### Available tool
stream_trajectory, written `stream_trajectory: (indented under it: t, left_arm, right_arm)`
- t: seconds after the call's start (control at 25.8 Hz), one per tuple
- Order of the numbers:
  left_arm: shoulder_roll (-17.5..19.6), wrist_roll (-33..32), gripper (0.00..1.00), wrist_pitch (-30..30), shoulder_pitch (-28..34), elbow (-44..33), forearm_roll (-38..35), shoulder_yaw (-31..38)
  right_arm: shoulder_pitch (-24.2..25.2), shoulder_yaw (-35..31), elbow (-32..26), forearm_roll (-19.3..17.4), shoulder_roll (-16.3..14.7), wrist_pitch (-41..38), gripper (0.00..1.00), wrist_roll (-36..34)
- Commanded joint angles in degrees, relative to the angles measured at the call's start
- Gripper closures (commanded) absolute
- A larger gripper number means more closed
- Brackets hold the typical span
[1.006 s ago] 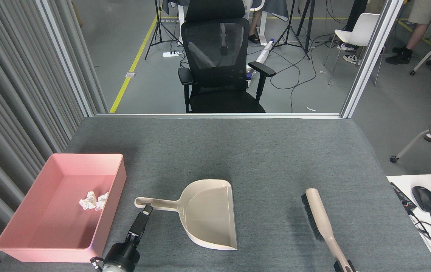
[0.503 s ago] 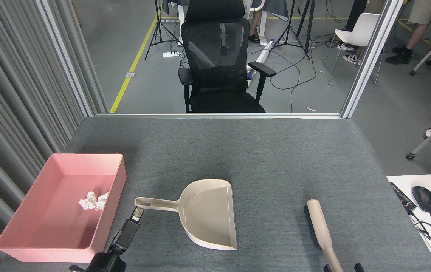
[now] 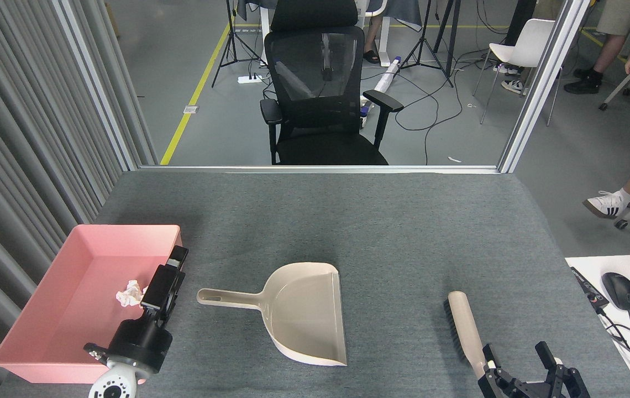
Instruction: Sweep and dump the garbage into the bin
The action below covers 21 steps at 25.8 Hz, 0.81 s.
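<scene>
Garbage (image 3: 131, 293) lies inside the bin (image 3: 27, 331) at lower left, dustpan (image 3: 298, 309) empty mid-frame; left gripper (image 3: 168, 276), aperture indeterminate, hovers nearest; right gripper (image 3: 519, 362) open, holding nothing.

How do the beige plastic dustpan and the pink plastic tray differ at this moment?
The beige plastic dustpan is empty; the pink rectangular plastic tray holds crumpled white tissue. The dustpan has a long handle, the tray none. The dustpan lies mid-table, the tray at the left edge. Both rest flat on the grey table, ungripped.
</scene>
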Motion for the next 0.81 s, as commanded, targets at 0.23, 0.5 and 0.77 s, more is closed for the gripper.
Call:
stream_trajectory:
  t: [0.23, 0.5, 0.77]
  left_arm:
    - [2.3, 0.5, 0.03, -7.1, -1.2, 0.8, -31.8, -1.3]
    - [3.7, 4.1, 0.03, -9.2, -0.4, 0.3, -53.7, -1.3]
    - [4.6, 7.1, 0.03, -9.3, 2.0, 0.6, -58.1, -0.6]
  right_arm:
    - [-8.4, 0.9, 1.7, 2.0, 0.3, 8.2, 0.03, 4.6]
    - [-13.8, 8.2, 4.6, 10.8, 3.0, 12.2, 0.03, 4.6]
    - [-13.6, 9.2, 4.7, 10.8, 5.5, 11.7, 0.02, 1.2]
